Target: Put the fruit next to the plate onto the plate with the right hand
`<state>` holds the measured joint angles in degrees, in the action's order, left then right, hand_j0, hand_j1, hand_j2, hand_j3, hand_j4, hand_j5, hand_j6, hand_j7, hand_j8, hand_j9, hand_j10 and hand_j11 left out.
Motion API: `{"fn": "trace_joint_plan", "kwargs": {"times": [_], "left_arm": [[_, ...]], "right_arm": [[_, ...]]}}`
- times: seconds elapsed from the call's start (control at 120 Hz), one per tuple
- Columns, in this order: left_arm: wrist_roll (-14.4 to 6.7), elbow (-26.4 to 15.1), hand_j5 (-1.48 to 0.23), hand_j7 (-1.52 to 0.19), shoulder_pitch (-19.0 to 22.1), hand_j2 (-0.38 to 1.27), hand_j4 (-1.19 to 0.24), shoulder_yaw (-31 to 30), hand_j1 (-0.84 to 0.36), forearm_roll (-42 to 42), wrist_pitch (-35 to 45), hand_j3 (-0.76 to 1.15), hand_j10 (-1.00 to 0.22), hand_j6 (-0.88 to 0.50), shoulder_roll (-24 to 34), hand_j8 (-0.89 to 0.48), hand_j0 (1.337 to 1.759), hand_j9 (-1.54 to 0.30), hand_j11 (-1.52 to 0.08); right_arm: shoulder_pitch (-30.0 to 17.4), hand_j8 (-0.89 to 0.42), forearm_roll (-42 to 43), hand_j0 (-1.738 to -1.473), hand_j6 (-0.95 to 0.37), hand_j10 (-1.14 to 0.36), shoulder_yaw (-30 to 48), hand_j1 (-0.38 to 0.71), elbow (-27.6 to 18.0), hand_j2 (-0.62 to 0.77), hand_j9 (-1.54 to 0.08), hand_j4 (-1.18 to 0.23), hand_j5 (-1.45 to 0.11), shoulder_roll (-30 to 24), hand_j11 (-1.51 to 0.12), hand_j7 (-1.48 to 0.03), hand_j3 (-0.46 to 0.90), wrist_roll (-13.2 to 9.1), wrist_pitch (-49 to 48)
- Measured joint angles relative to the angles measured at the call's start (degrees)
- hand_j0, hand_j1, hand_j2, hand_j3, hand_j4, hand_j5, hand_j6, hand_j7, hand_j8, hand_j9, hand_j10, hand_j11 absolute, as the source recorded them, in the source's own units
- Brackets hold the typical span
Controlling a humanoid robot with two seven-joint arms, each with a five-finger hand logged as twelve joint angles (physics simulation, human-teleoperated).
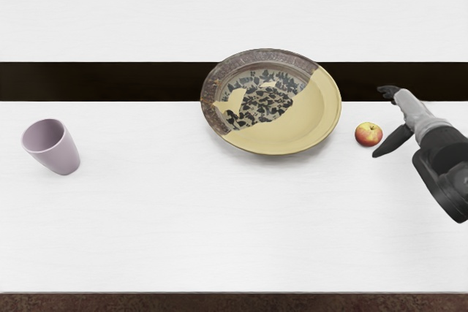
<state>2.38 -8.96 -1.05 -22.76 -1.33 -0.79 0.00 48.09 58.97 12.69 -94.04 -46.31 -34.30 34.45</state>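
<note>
Out at nine o'clock from the plate, a lilac cup (51, 146) stands upright on the white table (219, 231), and the plate (314, 118) itself, part yellow, part dark speckle, lies near the middle. At its three o'clock, just beside the rim but apart from it, the small red-yellow apple (368, 134) rests on the table. Further toward three o'clock is the right hand (406, 118), fingers (391, 142) spread and gripping nothing, one near the apple without touching; only two fingers read clearly, and the picture's edge cuts off the forearm.
</note>
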Motion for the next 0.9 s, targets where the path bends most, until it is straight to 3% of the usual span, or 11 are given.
{"fn": "trace_joint_plan", "kwargs": {"times": [0.433,0.9], "left_arm": [[0.00,0.00,-0.30,-0.30,0.00,0.05,-0.23,0.00,0.07,0.00,0.00,0.00,-0.23,-0.23,0.00,-0.23,1.658,-0.30,-0.30],[0.00,0.00,-0.30,-0.30,-0.02,0.05,-0.23,0.00,0.07,0.00,0.00,0.00,-0.23,-0.23,0.00,-0.23,1.658,-0.30,-0.30]], "right_arm": [[0.21,-0.21,2.62,-1.658,-0.22,-0.21,-0.75,-0.10,3.44,-0.04,-0.27,-0.21,-0.27,4.25,-0.27,-0.27,0.00,-0.69,0.56],[-0.45,-0.36,5.50,-1.658,-0.36,-0.36,-2.20,0.07,4.27,-0.07,-0.46,-0.36,-0.46,4.44,-0.46,-0.46,0.00,-0.70,0.57]]}}
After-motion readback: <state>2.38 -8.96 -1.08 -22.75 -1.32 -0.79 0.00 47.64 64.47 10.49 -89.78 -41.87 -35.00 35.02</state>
